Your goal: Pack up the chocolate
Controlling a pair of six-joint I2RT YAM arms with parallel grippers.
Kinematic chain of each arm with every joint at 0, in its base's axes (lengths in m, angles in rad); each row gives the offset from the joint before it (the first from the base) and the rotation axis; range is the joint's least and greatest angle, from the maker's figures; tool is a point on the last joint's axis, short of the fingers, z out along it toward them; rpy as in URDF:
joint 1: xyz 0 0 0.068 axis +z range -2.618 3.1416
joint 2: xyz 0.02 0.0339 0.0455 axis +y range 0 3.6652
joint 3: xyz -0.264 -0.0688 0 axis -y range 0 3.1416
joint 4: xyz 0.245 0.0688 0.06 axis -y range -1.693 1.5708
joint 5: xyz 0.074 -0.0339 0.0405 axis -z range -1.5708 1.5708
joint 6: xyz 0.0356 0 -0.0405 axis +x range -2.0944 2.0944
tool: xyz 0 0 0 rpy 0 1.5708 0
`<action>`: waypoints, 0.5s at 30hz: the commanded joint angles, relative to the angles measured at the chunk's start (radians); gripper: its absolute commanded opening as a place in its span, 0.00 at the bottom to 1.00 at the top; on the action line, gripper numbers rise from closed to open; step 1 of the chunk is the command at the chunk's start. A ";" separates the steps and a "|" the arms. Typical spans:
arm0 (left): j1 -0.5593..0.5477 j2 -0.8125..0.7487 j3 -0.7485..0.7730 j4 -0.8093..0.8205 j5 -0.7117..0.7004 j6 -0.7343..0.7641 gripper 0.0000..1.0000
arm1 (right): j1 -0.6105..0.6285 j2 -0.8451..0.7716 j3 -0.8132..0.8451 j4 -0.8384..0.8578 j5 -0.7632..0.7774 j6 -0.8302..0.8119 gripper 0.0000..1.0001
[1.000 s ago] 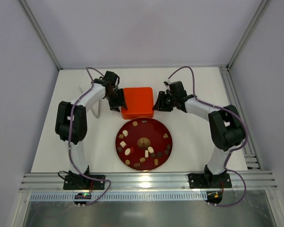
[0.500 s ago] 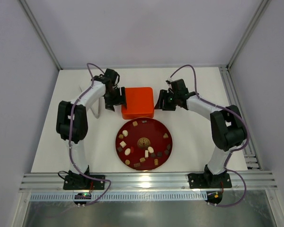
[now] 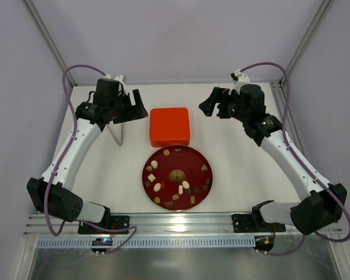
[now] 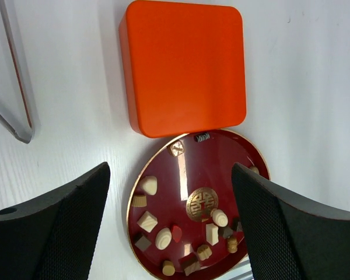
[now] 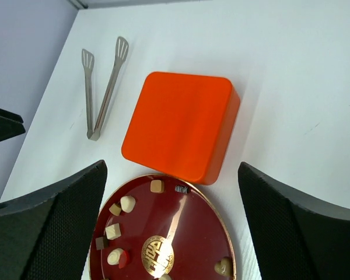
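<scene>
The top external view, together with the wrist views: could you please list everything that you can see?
box: one, orange, lid on, mid-table, just beyond the plate
plate: one, round, dark red with a gold emblem, nearer the arm bases
chocolate: many pieces, dark brown, tan and cream, scattered on the plate
tongs: one pair, metal, left of the box
table: one, white, under everything
left gripper: black, open, empty, raised left of the box
right gripper: black, open, empty, raised right of the box
</scene>
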 commanded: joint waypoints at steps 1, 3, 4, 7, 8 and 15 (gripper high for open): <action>0.004 -0.105 -0.076 0.058 -0.010 -0.004 0.83 | -0.004 -0.119 -0.025 -0.015 0.074 -0.033 0.94; 0.003 -0.156 -0.108 0.081 -0.013 -0.001 0.84 | -0.004 -0.164 -0.058 -0.030 0.105 -0.039 1.00; 0.004 -0.200 -0.139 0.090 -0.013 -0.001 0.84 | -0.003 -0.192 -0.072 -0.035 0.122 -0.039 1.00; 0.004 -0.275 -0.188 0.110 -0.005 0.005 0.85 | -0.006 -0.282 -0.127 -0.039 0.183 -0.043 1.00; 0.004 -0.289 -0.199 0.118 -0.005 0.005 0.85 | -0.004 -0.316 -0.149 -0.044 0.193 -0.044 1.00; 0.004 -0.362 -0.259 0.147 0.013 -0.006 0.86 | -0.004 -0.353 -0.183 -0.056 0.225 -0.044 1.00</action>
